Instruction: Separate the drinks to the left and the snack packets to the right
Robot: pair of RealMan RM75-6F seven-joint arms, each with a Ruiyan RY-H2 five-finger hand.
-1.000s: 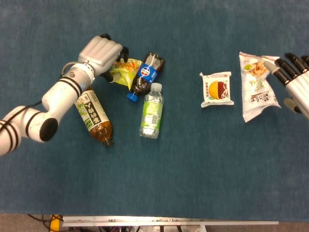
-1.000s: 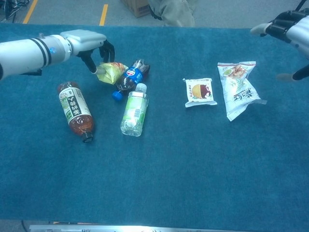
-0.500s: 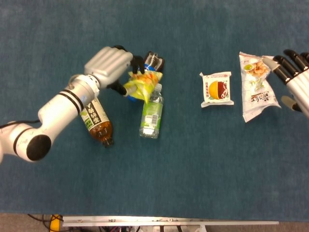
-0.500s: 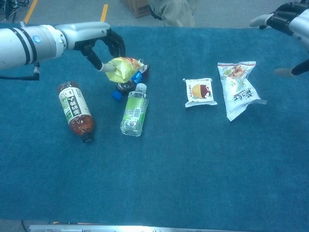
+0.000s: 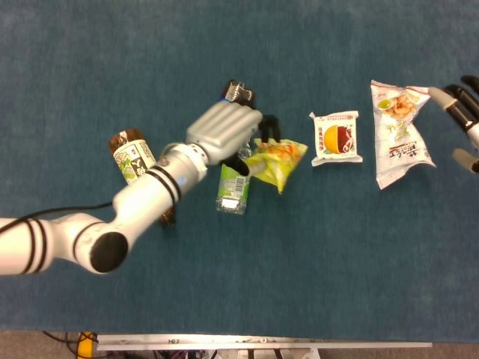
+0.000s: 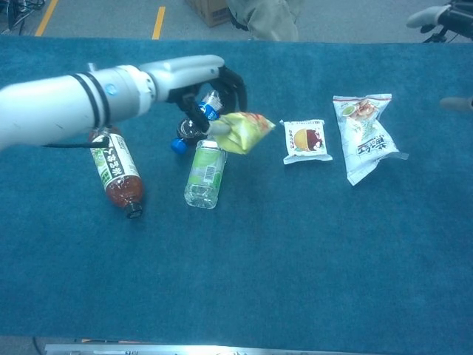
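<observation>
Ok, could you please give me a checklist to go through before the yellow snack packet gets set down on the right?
1. Packet held: the left robot hand pinches the yellow snack packet by one end. Ok.
2. Packet off the cloth: it hangs above the blue table cloth. Ok.
3. Drop spot: bare cloth shows in front of the orange-print packet and the long white packet. Ok.
4. Right robot hand out of the way: at the far right edge, holding nothing. Ok.
5. Drinks undisturbed: the clear bottle and tea bottle lie flat; the cola bottle is partly hidden. Cannot tell.
</observation>
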